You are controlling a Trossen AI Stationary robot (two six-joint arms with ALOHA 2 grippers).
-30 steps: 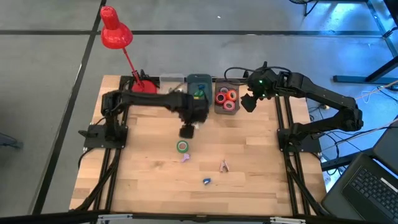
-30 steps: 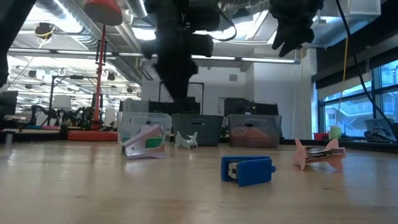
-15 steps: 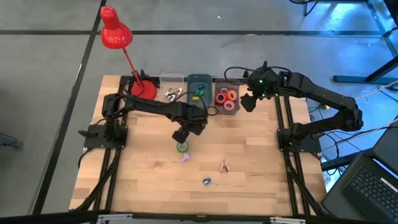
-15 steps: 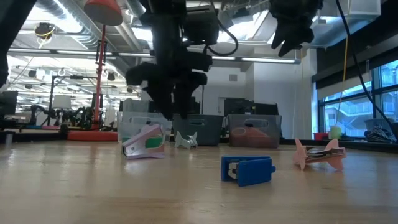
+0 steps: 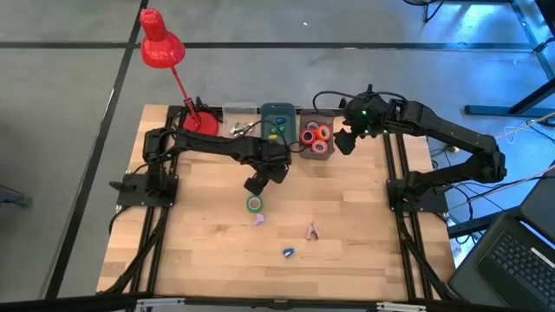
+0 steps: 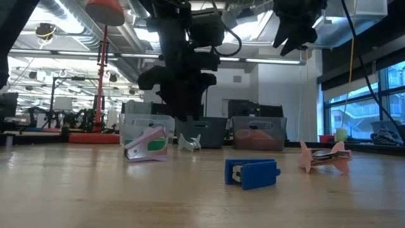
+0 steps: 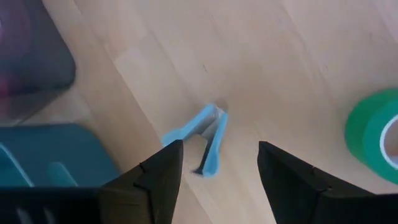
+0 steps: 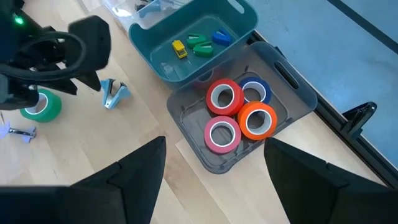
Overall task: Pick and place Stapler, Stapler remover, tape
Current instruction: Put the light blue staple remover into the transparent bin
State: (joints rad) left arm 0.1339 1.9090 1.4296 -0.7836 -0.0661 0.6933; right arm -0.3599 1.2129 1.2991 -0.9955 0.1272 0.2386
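Left gripper (image 5: 257, 184) open, empty, hovering above the table (image 5: 364, 243), just short of the teal bin (image 8: 205, 37). Light blue staple remover (image 7: 205, 140) directly below, between the fingers (image 7: 158, 171). Green tape roll (image 5: 254, 204) just beside it, toward the table's front. Right gripper (image 5: 344, 144) open, empty, raised beside the grey bin (image 8: 292, 87) holding 4 tape rolls (image 8: 225, 96).

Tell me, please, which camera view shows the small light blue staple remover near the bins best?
The left wrist view: the staple remover lies large on bare wood, just past the open left claw. The right wrist view shows it small, beside the teal bin. In the high view the left arm covers it; in the low view I cannot pick it out.
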